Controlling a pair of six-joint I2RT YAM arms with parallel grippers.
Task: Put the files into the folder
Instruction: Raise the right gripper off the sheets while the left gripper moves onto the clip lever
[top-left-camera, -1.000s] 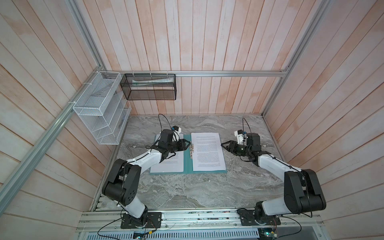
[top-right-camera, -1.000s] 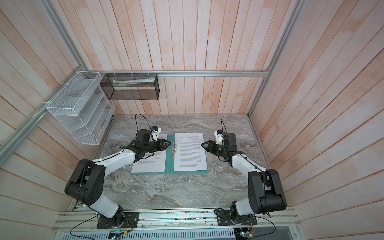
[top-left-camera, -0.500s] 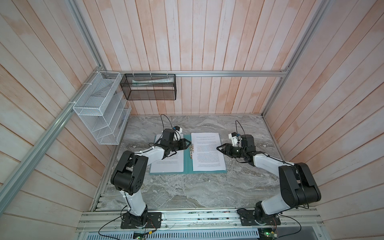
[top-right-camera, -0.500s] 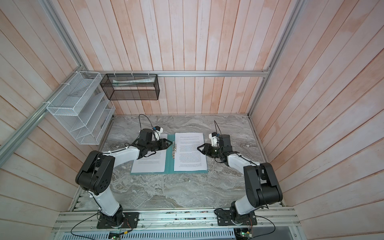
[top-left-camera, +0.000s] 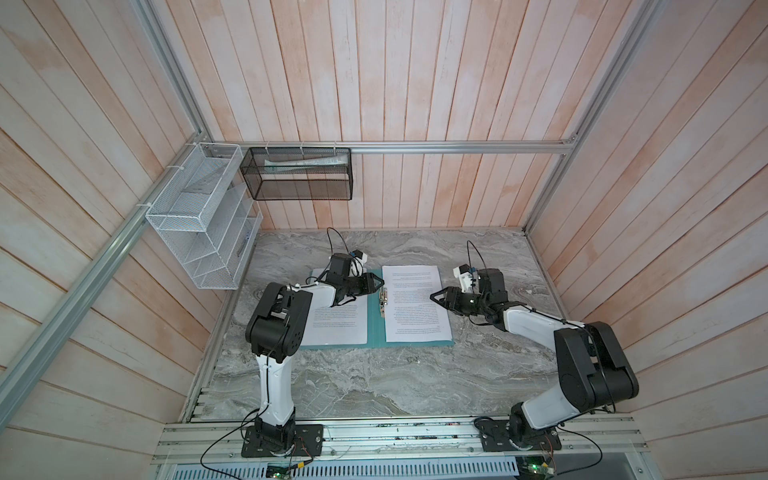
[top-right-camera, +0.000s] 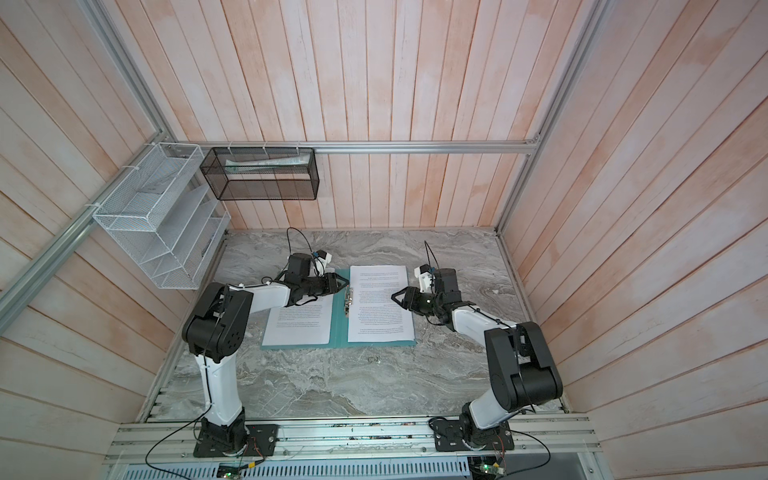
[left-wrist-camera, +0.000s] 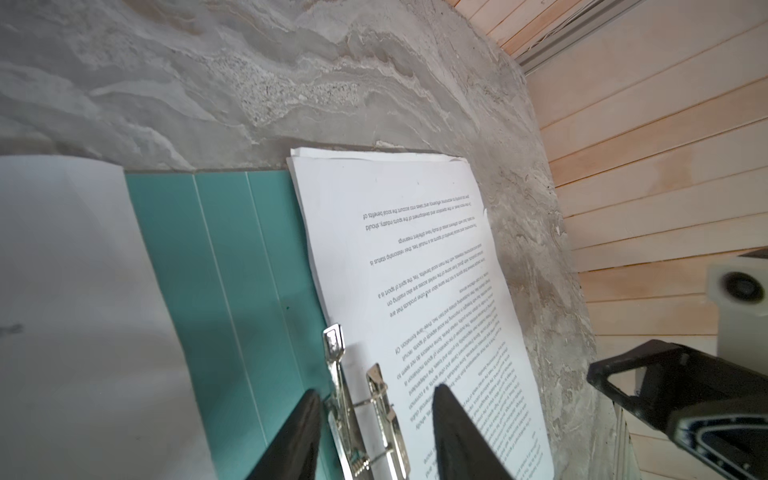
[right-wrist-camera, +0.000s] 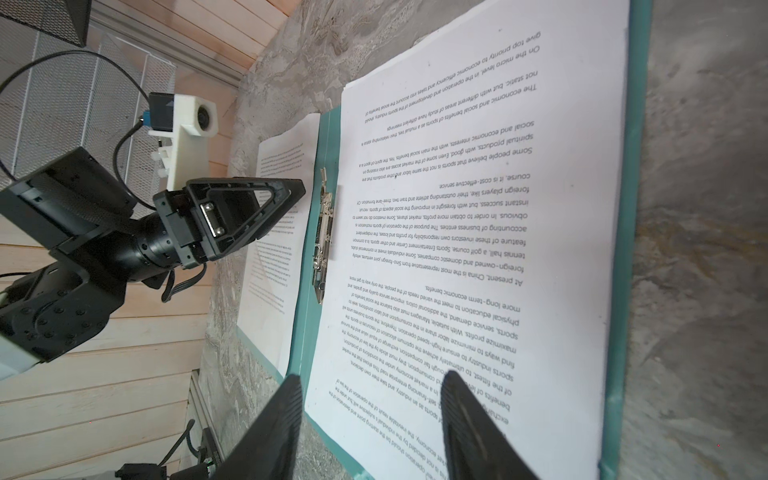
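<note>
Both grippers, left (top-left-camera: 379, 282) and right (top-left-camera: 434, 296), hover with jaws parted and empty over the folder (top-left-camera: 375, 328), a teal cover lying open mid-tabletop, white printed files (top-left-camera: 415, 303) on both halves, metal clip (top-left-camera: 383, 298) at its spine.

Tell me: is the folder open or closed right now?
Open. The folder lies spread flat on the table, both teal covers showing, a stack of sheets on one side, the metal clip exposed by the spine.
</note>
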